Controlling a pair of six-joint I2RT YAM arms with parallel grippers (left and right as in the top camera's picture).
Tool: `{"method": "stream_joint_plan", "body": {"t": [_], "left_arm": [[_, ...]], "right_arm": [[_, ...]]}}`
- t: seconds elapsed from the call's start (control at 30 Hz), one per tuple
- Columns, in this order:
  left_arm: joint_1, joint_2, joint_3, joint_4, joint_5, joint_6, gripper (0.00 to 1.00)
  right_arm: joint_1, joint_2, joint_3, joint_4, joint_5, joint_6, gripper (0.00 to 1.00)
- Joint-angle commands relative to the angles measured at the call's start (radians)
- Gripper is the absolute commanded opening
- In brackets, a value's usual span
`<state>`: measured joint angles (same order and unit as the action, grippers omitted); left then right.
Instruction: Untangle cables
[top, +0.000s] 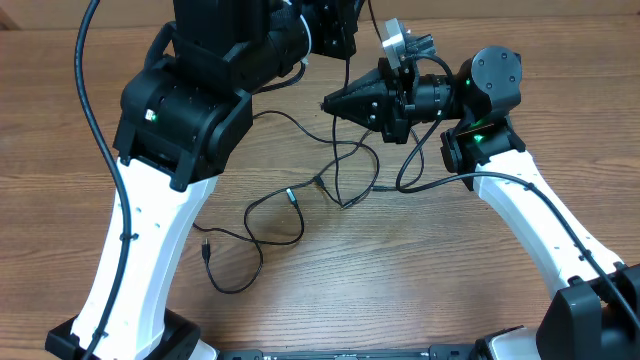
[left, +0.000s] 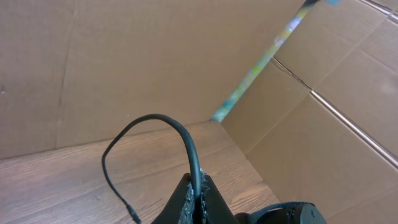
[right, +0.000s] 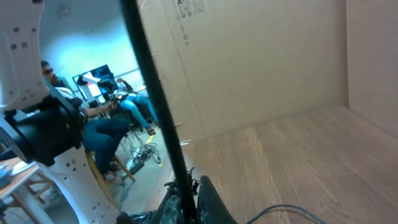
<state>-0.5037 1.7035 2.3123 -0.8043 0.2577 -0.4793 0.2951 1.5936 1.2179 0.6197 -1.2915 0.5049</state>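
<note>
Several thin black cables (top: 290, 196) lie in loose crossing strands on the wooden table (top: 420, 270), with a loop and a small plug (top: 205, 252) at the front left. My left gripper (left: 196, 186) is shut on one cable (left: 155, 117), which arches up and left and ends in a plug (left: 134, 216) hanging free. My right gripper (top: 330, 103) points left above the strands; in its wrist view that gripper (right: 189, 182) is shut on a black cable (right: 146, 68) that runs straight up out of the frame.
Cardboard walls (left: 155, 56) close off the table's far side and corner. The left arm's bulky body (top: 190, 100) and white base (top: 140, 270) cover the left part, and the right arm (top: 540, 230) stands at the right. A thick arm wire (top: 95, 130) hangs at the left. People (right: 93, 112) sit beyond the table.
</note>
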Motion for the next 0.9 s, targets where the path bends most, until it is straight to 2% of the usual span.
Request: {"method": "stream_joint_plan", "body": {"t": [0.0,0.27,0.53,0.6,0.63,0.7,0.73,0.87], "left_arm": [[-0.004,0.026,0.014,-0.001,-0.006,0.008,0.04],[-0.004,0.053,0.014,-0.093,-0.058,0.008,0.04],[-0.003,0.076,0.014,-0.249,-0.116,0.008,0.04],[-0.004,0.084,0.014,-0.28,-0.118,0.008,0.16],[-0.004,0.089,0.014,-0.294,-0.119,0.008,0.32],[-0.004,0.098,0.014,-0.317,-0.119,0.008,0.85],[-0.004,0.102,0.014,-0.325,-0.119,0.008,0.99],[-0.004,0.116,0.014,-0.359,-0.119,0.008,1.0]], "right_arm": [[-0.002,0.001,0.002,0.005,0.0,0.019,0.04],[-0.047,0.001,0.002,0.025,0.108,0.039,0.04],[-0.198,0.001,0.002,0.294,0.249,0.274,0.04],[-0.251,0.001,0.002,0.337,0.271,0.32,0.04],[-0.276,0.001,0.002,0.343,0.279,0.337,0.04],[-0.333,0.001,0.002,0.34,0.288,0.367,0.04],[-0.359,0.001,0.002,0.335,0.288,0.381,0.04],[-0.464,0.001,0.002,0.305,0.279,0.39,0.04]]}}
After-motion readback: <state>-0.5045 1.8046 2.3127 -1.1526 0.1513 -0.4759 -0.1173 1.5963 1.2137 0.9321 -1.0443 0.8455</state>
